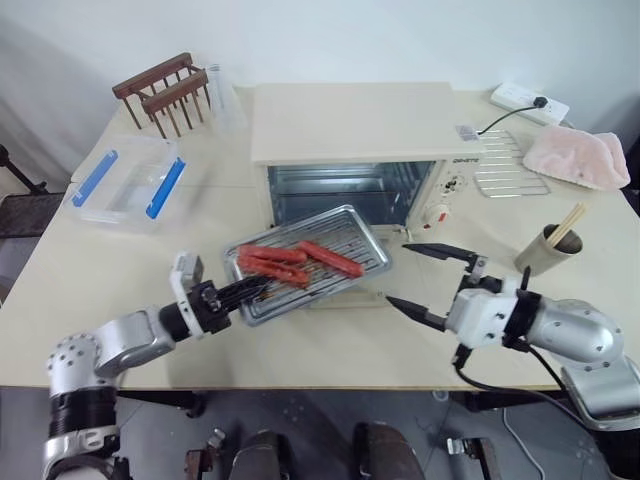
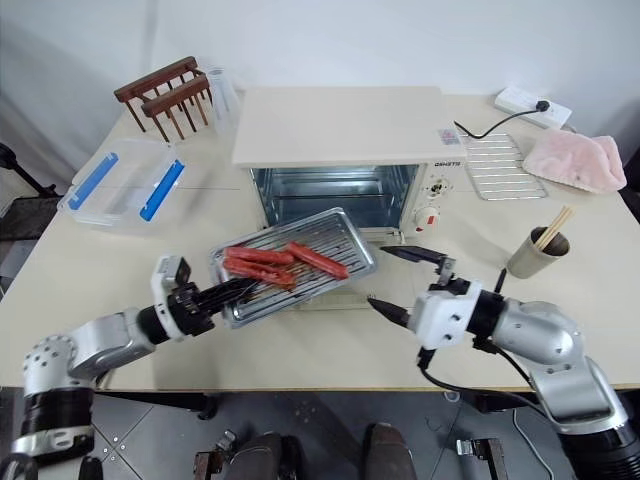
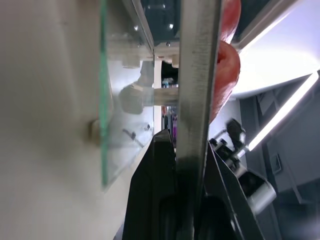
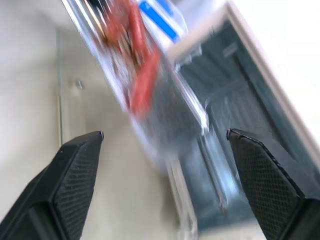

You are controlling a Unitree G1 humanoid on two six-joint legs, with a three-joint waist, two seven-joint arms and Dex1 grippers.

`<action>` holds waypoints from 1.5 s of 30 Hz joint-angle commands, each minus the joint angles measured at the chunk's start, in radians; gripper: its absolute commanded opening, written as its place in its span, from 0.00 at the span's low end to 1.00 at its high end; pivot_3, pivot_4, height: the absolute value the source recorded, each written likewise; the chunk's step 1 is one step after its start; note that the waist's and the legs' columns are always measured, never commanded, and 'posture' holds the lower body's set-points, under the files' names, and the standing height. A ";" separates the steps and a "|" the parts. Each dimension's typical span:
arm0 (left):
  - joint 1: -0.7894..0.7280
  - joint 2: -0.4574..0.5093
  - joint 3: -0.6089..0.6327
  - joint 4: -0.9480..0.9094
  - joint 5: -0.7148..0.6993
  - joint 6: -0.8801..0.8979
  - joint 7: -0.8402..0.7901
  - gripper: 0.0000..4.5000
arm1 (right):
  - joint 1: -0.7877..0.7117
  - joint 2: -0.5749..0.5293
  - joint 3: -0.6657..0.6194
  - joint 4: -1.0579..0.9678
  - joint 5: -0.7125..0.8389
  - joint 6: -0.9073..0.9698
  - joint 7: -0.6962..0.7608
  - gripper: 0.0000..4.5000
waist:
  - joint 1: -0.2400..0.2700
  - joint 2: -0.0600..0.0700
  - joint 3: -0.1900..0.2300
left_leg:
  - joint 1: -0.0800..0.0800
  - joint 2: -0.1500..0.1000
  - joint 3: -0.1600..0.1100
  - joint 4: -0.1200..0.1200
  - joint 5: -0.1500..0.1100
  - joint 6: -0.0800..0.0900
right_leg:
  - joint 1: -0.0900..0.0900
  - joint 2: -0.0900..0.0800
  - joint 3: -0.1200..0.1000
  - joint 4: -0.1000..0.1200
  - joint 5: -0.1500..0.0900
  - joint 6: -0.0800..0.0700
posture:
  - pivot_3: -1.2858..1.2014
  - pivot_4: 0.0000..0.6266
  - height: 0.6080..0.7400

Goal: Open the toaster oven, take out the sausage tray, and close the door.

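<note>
The table [image 1: 330, 345] carries everything, and the biggest thing on it is the toaster oven [image 1: 365, 125], cream-white, with its dark cavity exposed. The door [image 3: 107, 100] lies folded down flat in front of the cavity, mostly hidden under the tray in the head views; in the left wrist view its glass edge shows just beside the tray.

The sausage tray [image 1: 345, 228] is out of the oven, held tilted above the lowered door, with several red-orange sausages [image 1: 300, 260] lying across its ridged base. The left gripper [image 1: 243, 292] is clamped tight on the tray's near left rim.

The right gripper [image 1: 412, 275] stands to the right of the tray with its two black fingers spread wide, holding nothing; it seems to sit just clear of the tray's right end, though the blurred wrist view leaves that uncertain.

Elsewhere on the table: a clear plastic box with blue clips [image 1: 128, 183], a wooden rack [image 1: 165, 92], a wire rack [image 1: 510, 165], a pink cloth [image 1: 578, 157], a cup with chopsticks [image 1: 548, 248] and a power strip [image 1: 528, 102].
</note>
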 commanded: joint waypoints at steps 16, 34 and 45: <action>0.494 -0.047 0.323 -0.130 -0.035 -0.085 -0.254 0.00 | -0.117 0.053 -0.046 0.606 0.109 0.028 0.141 0.01 | -0.004 0.001 0.000 | 0.003 0.001 0.000 0.000 -0.001 -0.001 | 0.003 -0.001 0.001 -0.005 -0.001 -0.003 | 0.52 0.24 1.00; 0.415 -0.310 0.489 -0.195 -0.035 -0.249 -0.105 0.00 | -0.256 0.173 -0.025 0.658 0.277 0.133 0.391 0.01 | -0.002 0.000 0.000 | 0.003 0.001 -0.001 0.000 -0.001 0.000 | 0.003 -0.002 0.000 -0.005 -0.001 -0.003 | 0.52 0.24 1.00; 0.402 -0.304 0.499 -0.191 -0.035 -0.221 -0.058 0.00 | -0.229 0.179 -0.159 0.377 0.511 0.380 0.324 0.01 | -0.001 0.000 0.000 | 0.002 0.002 -0.001 0.000 -0.002 0.000 | 0.003 -0.002 0.001 -0.006 -0.001 -0.003 | 0.52 0.24 1.00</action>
